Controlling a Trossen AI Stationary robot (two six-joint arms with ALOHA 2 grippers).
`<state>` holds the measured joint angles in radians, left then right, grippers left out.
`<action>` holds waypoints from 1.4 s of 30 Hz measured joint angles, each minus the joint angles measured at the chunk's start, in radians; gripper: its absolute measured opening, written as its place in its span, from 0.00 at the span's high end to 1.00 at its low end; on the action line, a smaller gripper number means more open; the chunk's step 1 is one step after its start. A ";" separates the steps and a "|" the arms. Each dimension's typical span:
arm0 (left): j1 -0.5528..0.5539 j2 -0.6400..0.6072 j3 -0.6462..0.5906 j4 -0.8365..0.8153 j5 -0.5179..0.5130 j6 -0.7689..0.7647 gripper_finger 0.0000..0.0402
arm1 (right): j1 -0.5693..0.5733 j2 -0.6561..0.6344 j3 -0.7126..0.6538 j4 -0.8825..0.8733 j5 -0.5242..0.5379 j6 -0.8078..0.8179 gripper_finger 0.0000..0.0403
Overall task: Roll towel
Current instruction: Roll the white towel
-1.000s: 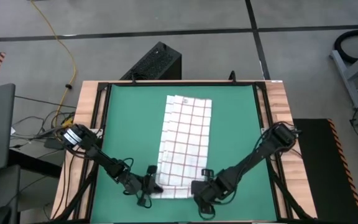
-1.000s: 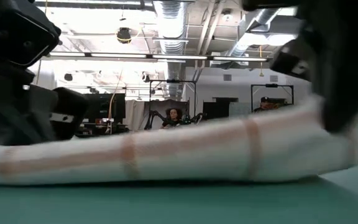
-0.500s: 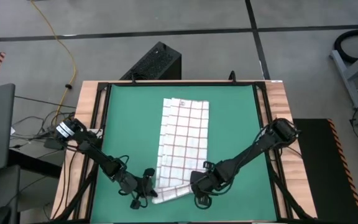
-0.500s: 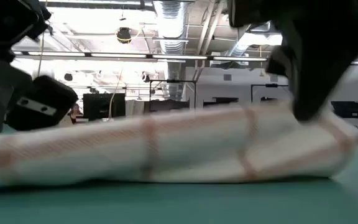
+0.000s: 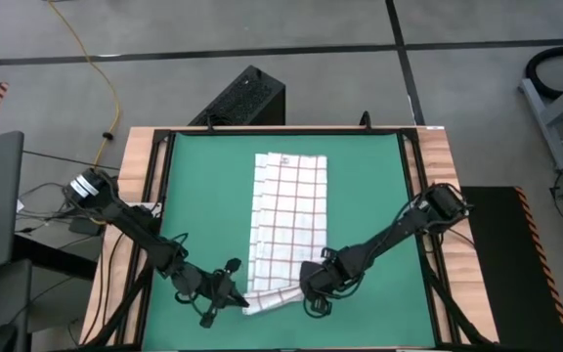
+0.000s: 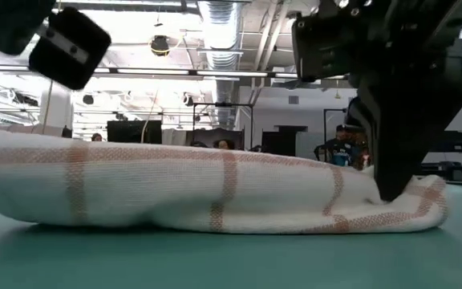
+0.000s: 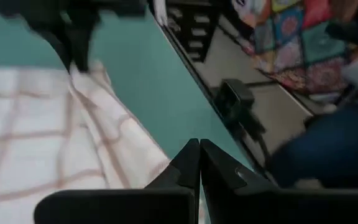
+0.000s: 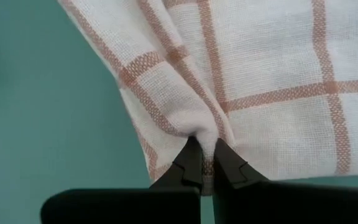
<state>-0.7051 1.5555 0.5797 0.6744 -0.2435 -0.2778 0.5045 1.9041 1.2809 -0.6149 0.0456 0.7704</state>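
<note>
Two claws work the towel (image 5: pixel 286 220) on the green mat's near end: right claw (image 8: pixel 207 163) pinches its corner; left claw (image 5: pixel 235 298), pressed together, has risen. Near edge now folded over—first turn begun.

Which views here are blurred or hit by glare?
Left wrist view: the towel and the room beyond are smeared. Right wrist view: sharp, the weave shows at the right tool. Low view: ceiling lights glare, the dark arms are silhouettes. High view: even light.
</note>
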 joint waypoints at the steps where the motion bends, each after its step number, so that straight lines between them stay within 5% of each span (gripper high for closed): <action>1: -0.006 -0.010 0.005 -0.029 -0.013 0.022 1.00 | -0.006 0.000 -0.003 0.003 -0.003 0.000 0.95; 8: -0.071 0.041 0.149 -0.430 -0.113 0.097 1.00 | -0.047 -0.001 -0.008 0.016 -0.070 -0.008 0.95; 13: -0.156 0.101 0.241 -0.432 -0.205 0.267 1.00 | -0.065 -0.001 -0.008 0.022 -0.078 -0.009 0.95; 19: -0.220 0.225 0.307 -0.444 -0.246 0.254 1.00 | -0.077 -0.001 -0.009 0.046 -0.093 -0.030 0.95; 26: -0.205 0.391 0.385 -0.494 -0.447 0.256 1.00 | -0.061 -0.001 -0.009 0.074 -0.081 -0.037 0.95; 37: -0.149 0.336 0.391 -0.639 -0.649 0.299 1.00 | -0.058 -0.001 -0.009 0.073 -0.073 -0.042 0.95; 42: -0.102 0.320 0.392 -0.727 -0.615 0.286 1.00 | -0.058 -0.001 -0.009 0.071 -0.071 -0.044 0.95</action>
<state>-0.8075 1.8755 0.9714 -0.0526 -0.8585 0.0083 0.4465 1.9034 1.2720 -0.5439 -0.0250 0.7265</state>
